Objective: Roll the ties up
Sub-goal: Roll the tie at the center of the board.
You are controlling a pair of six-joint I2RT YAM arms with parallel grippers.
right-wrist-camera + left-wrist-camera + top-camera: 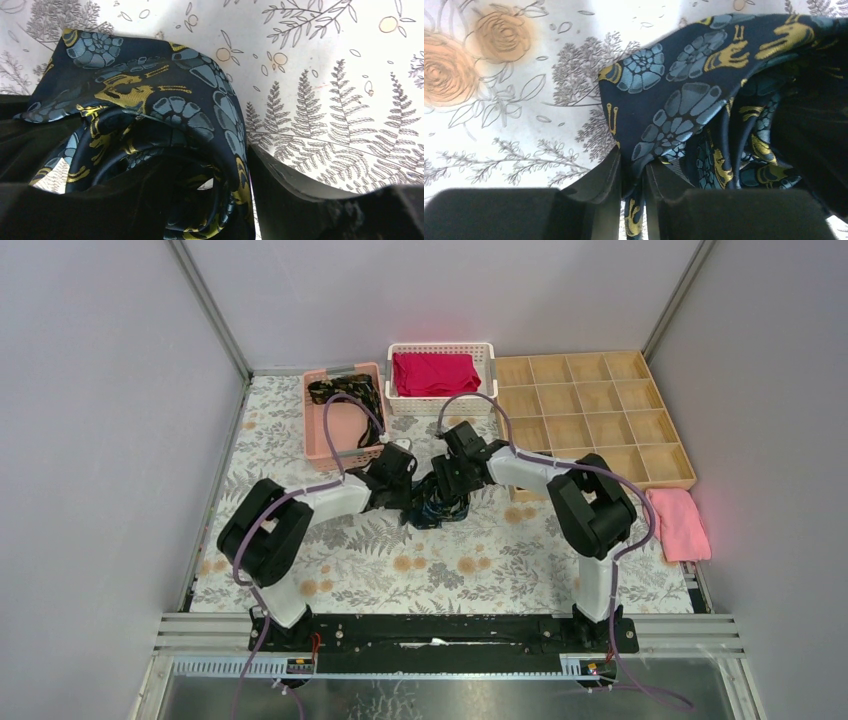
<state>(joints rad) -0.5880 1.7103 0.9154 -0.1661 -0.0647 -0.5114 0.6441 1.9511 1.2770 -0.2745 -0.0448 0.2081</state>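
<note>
Step in hand: We judge that one tie is partly rolled, with both grippers meeting on it over the floral-print tablecloth (400,570).
Waiting ties: Beyond the left gripper and off to its left, dark patterned ties (340,390) lie loose in a pink plastic basket (312,430), not yet rolled.
Left gripper (632,167): Its jaws are narrow and pinch a fold of cloth, which runs down through the slim gap between the two fingers.
Necktie: The dark navy fabric necktie (165,100), patterned with blue flowers and gold figures, sits between the two grippers. It lies just ahead and to the right of the left gripper. Loose loops are bunched there, and one flat flap spreads over them.
Right gripper (448,490): Its jaws stand fairly wide around the coil. One black finger (300,192) touches the outer wrap. We cannot tell whether the jaws press the roll or only cradle it.
Next move: We judge it calls for turning the coil tighter while the pinched end stays taut, as the loops look slack and could spring apart.
Hidden: From above, both grippers cover most of the necktie. We see no free tail, so we cannot judge how much is left to wind. The right wrist view loses the opposite finger in dark shadow.
</note>
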